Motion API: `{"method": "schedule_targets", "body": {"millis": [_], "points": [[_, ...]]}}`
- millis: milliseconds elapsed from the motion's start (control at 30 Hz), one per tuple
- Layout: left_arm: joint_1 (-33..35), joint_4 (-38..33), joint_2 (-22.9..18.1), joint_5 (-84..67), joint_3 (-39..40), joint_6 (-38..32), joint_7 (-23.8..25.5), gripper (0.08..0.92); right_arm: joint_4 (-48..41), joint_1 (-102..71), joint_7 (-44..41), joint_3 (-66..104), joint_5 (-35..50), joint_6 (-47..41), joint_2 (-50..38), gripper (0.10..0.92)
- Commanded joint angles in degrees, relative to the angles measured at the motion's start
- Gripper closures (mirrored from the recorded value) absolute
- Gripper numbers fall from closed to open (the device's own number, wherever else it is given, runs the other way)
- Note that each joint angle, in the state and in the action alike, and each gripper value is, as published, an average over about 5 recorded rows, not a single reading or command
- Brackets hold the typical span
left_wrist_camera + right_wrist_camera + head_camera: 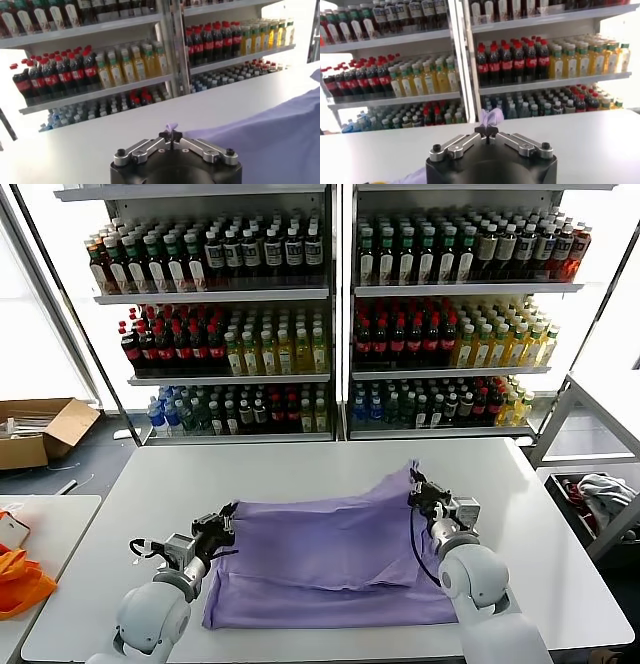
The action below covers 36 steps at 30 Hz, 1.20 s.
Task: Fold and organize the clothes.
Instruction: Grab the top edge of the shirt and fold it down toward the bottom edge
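A lavender shirt [335, 559] lies spread on the white table [300, 469], partly lifted at its far edge. The left gripper [228, 514] has its fingers closed on the shirt's far left corner, low over the table; in the left wrist view a small tuft of cloth [171, 127] pokes out above the pinched fingertips of the gripper [171, 136], the rest of the shirt trailing off to one side. The right gripper [413, 487] holds the far right corner raised into a peak, fingers shut on it; the right wrist view shows cloth [490, 117] bunched just above its closed tips [487, 131]. Shelves [330, 294] of bottles stand behind the table.
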Motion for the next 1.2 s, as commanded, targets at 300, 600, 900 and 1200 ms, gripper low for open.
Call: {"method": "schedule_targets", "body": {"millis": [300, 600, 900, 1200], "points": [[14.8, -8.1, -2.3, 8.0, -1.7, -0.5, -0.1, 0.916, 10.8, -20.2, 2.8, 5.5, -3.6, 1.7, 0.6, 0.916], [16.6, -6.5, -3.5, 12.0, -0.6, -1.3, -0.2, 0.916, 9.8, -22.3, 3.0, 2.8, -6.7, 3.0, 0.8, 0.916], [16.6, -5.1, -3.6, 13.7, -1.0, -1.8, -0.4, 0.916, 7.8, -22.3, 3.2, 2.7, -7.3, 3.9, 0.9, 0.916], [18.2, -7.5, -4.1, 16.1, -0.9, -1.9, -0.2, 0.916, 7.4, -22.9, 3.0, 1.9, -8.7, 4.0, 1.0, 0.916]]}}
